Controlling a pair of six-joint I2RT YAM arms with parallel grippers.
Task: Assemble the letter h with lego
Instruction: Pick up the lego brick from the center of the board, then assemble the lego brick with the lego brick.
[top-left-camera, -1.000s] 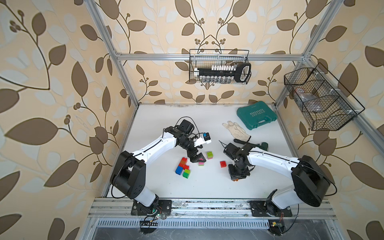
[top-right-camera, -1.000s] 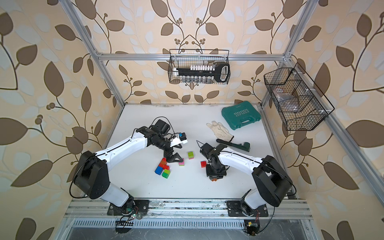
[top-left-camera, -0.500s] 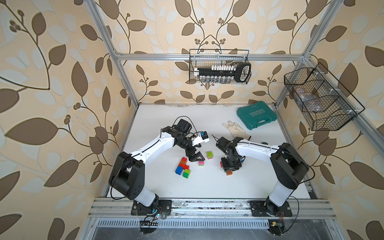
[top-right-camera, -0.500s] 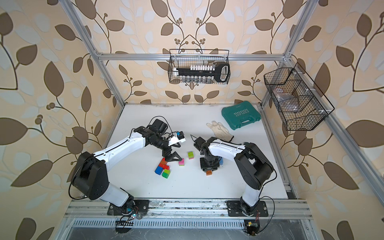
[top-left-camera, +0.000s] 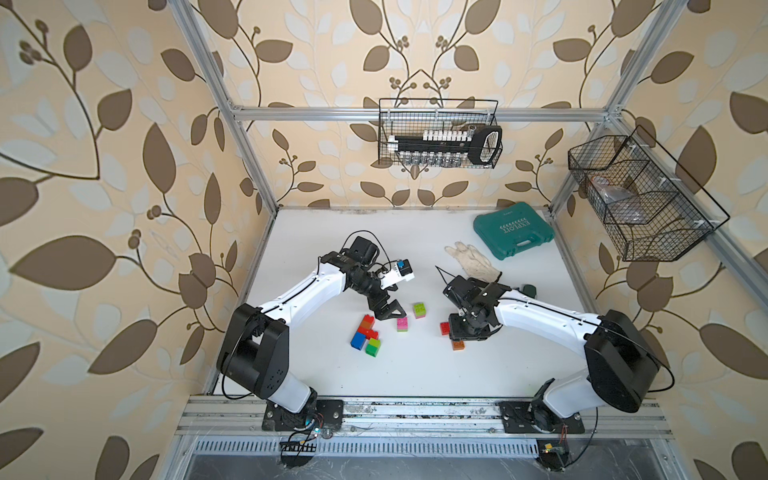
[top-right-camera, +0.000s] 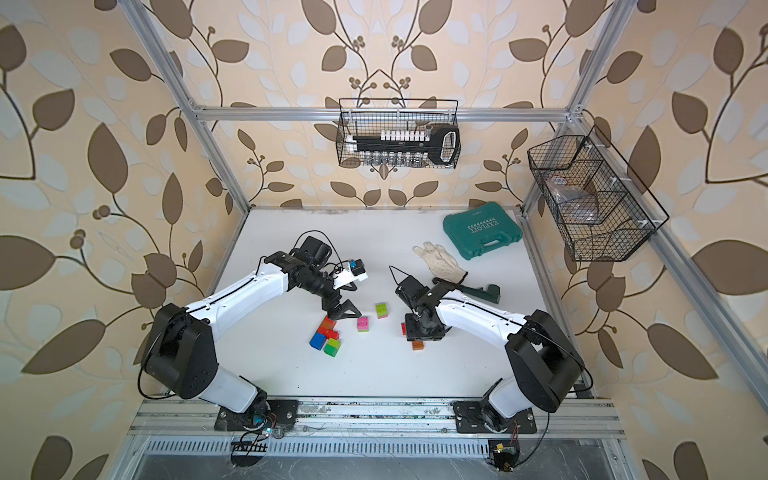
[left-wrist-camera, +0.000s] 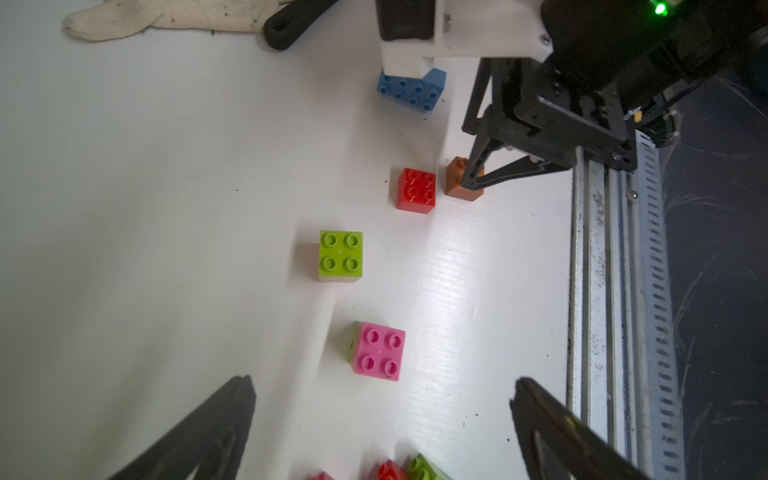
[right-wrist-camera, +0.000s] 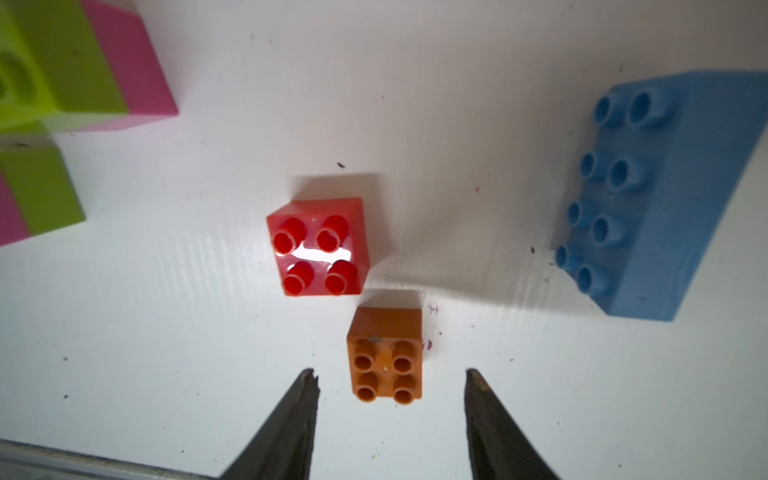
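The jaws of the right gripper (right-wrist-camera: 390, 374) are held apart, and an orange brick (right-wrist-camera: 384, 353) is framed untouched between the tips, just beside a red brick (right-wrist-camera: 320, 245); a long blue brick (right-wrist-camera: 660, 195) is seen farther off. The jaws of the left gripper (top-left-camera: 388, 314) are spread wide on nothing, near a pink brick (top-left-camera: 402, 324) and a lime brick (top-left-camera: 419, 310), beside a cluster (top-left-camera: 365, 334) of red, blue and green bricks.
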